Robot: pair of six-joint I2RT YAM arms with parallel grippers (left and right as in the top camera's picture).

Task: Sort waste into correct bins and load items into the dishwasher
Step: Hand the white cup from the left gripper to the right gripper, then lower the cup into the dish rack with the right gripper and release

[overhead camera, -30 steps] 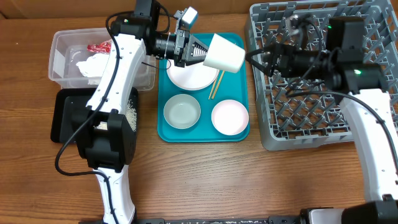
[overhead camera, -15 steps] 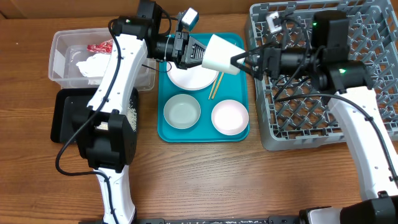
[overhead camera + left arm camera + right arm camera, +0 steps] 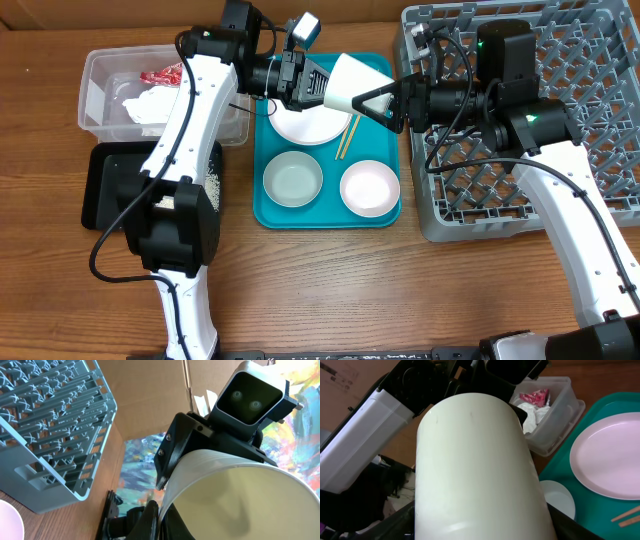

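Reaching over from the dish rack (image 3: 600, 215), the right arm (image 3: 540, 130) has closed the gap that it kept a second ago. Its jaws now stand spread on both sides of the small white cup (image 3: 352, 82) and seem not to press it yet. The left jaws grip the cup at its rim, in the air above the plate (image 3: 305, 127) on the teal tray (image 3: 262, 215). I judge that a handover is starting. The rack's near wall is just beside, and the way above it looks open.

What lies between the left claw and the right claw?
The white cup, gripped by the left claw, with the right claw at its other end; the overhead view shows this.
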